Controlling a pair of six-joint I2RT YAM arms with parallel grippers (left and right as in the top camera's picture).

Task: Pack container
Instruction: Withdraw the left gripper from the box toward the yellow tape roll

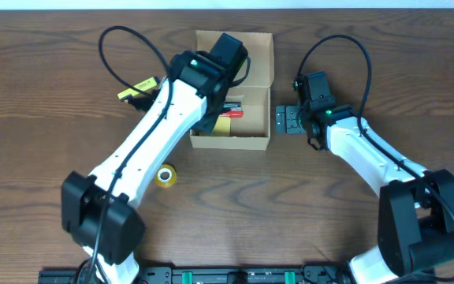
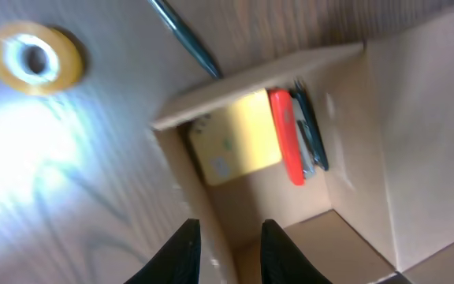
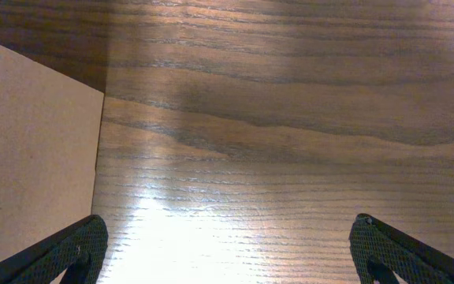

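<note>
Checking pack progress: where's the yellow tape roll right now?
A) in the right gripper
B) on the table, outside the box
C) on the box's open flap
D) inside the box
B: the overhead view shows the tape roll lying flat on the table, apart from the container and on the robot's side of it.

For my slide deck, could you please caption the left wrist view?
Left pincer over the open box, which holds a yellow item and red pen; tape roll outside.
</note>
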